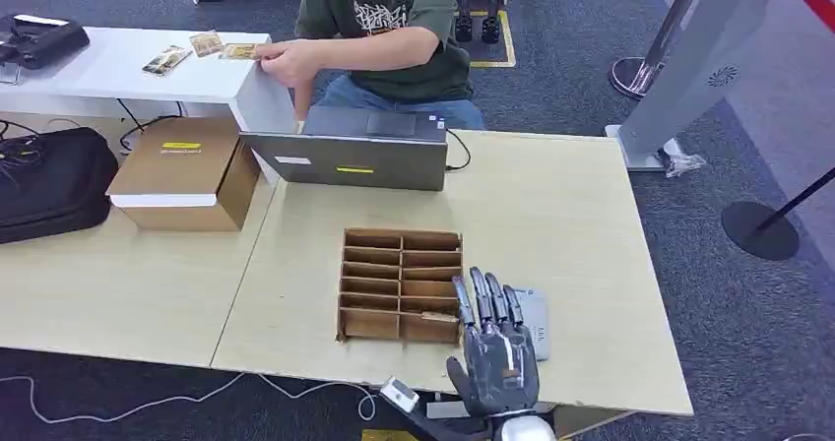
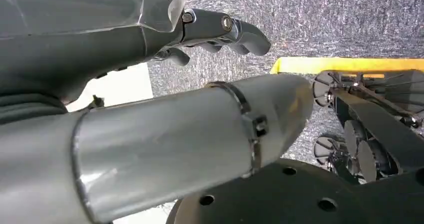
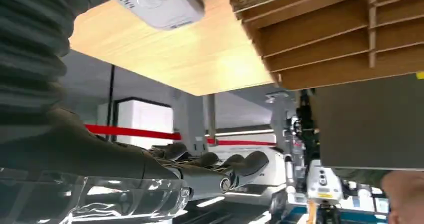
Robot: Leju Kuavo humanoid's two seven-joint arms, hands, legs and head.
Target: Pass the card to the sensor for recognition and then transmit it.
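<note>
Wooden table's point(image 1: 591, 264) near edge under right hand point(image 1: 495, 347), fingers spread.

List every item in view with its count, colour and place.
Slotted organiser: one, brown, middle of the table.
Sensor: one, light grey, right of the organiser, partly behind the hand.
Laptop: one, grey, far edge of the table.
Cardboard box: one, brown, left of the laptop.
Bag: one, black, far left.
Cards: a few, tan, on the white table.
Person: one, green shirt, behind the laptop.
Right hand: dark, fingers spread, holding nothing.
Left hand: dark, fingers extended, over carpet.
</note>
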